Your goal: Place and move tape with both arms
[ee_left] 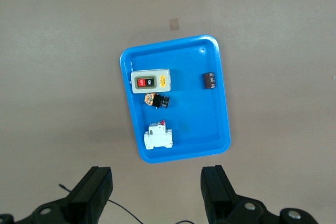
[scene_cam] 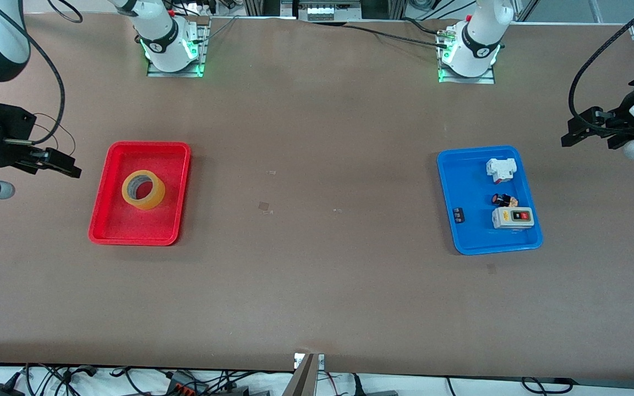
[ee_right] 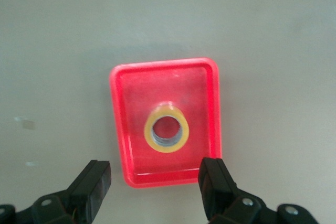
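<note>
While both arms hang high at the tabletop ends, the tape lies flat in the red tray, its round hole facing up, roughly central and clear of the walls. The right pincer hovers beside the red tray toward the right arm's end, fingers spread wide, holding nothing. The left pincer hovers beside the blue tray toward the left arm's end, equally wide open and empty. In the blue tray sit a switch box, a white breaker and two small parts.
</note>
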Robot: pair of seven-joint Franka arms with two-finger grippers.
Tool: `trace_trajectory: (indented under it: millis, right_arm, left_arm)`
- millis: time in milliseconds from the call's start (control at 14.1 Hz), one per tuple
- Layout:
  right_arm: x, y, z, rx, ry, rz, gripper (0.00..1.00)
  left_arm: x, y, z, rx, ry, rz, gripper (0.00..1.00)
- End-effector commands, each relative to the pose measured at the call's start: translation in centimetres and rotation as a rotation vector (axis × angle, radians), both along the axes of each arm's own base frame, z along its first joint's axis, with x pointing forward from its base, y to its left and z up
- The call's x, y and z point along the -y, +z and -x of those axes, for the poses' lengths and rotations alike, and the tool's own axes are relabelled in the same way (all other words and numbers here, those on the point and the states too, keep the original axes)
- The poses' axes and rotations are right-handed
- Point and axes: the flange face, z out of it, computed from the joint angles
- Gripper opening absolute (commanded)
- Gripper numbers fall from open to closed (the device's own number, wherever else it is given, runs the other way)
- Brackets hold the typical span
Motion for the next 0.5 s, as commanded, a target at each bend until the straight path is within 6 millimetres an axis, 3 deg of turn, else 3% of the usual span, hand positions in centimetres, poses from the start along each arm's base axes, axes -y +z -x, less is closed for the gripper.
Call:
trace_trajectory:
  millis: [0,142,426]
  right_arm:
    - [1.0,0.2,-2.1,0.012,0.003,-0.031,1.0]
    - [2.3,0.8,-3.0,0.037,0.06,-0.032,1.0]
    - [4.9,1.3,-2.5,0.038,0.066,-0.037,1.0]
  left_arm:
    - [0.3,0.6,0.1,0.005,0.0,-0.015,1.0]
    - [0.4,0.6,0.1,0.005,0.0,-0.014,1.0]
    - [0.3,0.7,0.2,0.007,0.002,-0.013,1.0]
